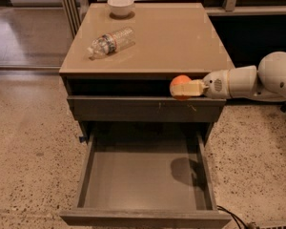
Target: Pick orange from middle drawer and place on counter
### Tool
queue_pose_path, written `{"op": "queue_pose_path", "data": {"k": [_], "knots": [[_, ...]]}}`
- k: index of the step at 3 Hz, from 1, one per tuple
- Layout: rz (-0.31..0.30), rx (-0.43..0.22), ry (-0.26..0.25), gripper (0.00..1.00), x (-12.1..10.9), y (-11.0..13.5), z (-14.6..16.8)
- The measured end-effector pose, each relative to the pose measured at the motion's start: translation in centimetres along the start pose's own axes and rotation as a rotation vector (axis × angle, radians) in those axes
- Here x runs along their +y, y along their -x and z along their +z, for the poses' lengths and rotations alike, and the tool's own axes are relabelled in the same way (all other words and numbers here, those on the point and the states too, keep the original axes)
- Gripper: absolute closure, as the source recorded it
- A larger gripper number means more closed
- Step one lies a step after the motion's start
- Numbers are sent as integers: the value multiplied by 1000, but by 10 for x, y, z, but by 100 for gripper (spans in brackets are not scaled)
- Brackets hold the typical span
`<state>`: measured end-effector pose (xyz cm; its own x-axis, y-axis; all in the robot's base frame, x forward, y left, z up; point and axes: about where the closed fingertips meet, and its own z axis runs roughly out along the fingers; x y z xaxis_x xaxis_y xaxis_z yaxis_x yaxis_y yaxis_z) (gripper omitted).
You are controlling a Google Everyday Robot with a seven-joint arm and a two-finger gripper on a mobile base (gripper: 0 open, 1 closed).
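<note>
Holding the orange [178, 82] clamped in the gripper [184, 88], above the open middle drawer [133, 178]; next, probably needing lifting onto the counter [171, 37].

Your gripper [185, 88], just below the counter [181, 37] edge, hid the right side of the orange [178, 83] it clasped. The arm [276, 75] ran off the right edge, and the front of the open drawer [133, 180] off the bottom. The bottle [112, 41] label was unreadable.

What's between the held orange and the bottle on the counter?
Only bare counter, in the camera view. The gripper holds the orange by the counter's front right edge.
</note>
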<state>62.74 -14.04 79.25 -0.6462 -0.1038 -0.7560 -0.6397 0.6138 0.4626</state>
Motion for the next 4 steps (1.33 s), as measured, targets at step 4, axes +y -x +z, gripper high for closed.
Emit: {"op": "queue_pose_path", "data": {"k": [4], "knots": [[-80,-224,193,100,40,145,-36]]}}
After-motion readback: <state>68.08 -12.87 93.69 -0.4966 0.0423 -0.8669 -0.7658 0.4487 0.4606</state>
